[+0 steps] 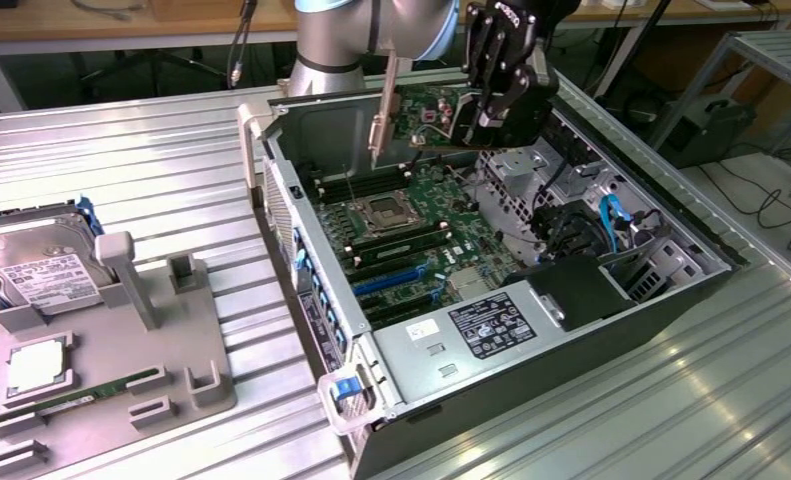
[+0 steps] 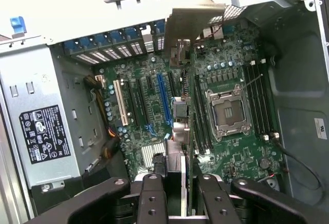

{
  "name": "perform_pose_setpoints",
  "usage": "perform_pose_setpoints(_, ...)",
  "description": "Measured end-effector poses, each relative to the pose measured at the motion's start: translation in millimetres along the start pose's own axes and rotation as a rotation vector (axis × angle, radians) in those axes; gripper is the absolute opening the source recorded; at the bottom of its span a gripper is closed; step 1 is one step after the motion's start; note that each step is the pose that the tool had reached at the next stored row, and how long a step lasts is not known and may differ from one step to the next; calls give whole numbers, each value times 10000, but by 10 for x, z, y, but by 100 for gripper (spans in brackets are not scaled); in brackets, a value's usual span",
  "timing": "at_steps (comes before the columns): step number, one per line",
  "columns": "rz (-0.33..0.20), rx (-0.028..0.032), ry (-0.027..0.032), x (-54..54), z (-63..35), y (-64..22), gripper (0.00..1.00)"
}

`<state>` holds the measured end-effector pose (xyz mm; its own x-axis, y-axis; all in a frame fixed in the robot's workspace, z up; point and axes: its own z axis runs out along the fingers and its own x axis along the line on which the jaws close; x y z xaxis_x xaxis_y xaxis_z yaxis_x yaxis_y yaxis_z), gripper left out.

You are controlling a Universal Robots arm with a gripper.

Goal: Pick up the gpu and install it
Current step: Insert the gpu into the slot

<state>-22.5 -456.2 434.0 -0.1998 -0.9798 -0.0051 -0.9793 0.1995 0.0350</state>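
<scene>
My black gripper (image 1: 483, 125) is shut on the gpu (image 1: 429, 115), a green card with a silver end bracket (image 1: 384, 105). It holds the card upright in the air above the open computer case (image 1: 318, 300), over the far part of the motherboard (image 1: 415, 225). In the wrist view the gpu (image 2: 181, 54) runs edge-on away from my gripper (image 2: 182, 196), with its bracket (image 2: 193, 21) at the far end. It hovers over the motherboard between the blue slot (image 2: 163, 98) and the CPU socket (image 2: 226, 111), not seated in any slot.
The case lies on its side on a ribbed metal table (image 1: 128, 170). Inside it are the power supply (image 1: 495, 320), a black shroud (image 1: 575, 290) and cables. A grey fixture (image 1: 115, 350) at the exterior view's left holds a hard drive (image 1: 35, 270) and a RAM stick (image 1: 82, 395).
</scene>
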Motion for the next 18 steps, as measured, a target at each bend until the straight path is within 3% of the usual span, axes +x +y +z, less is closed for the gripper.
perform_pose_setpoints(18, -1371, -7, 48, 0, 2, 0, 28)
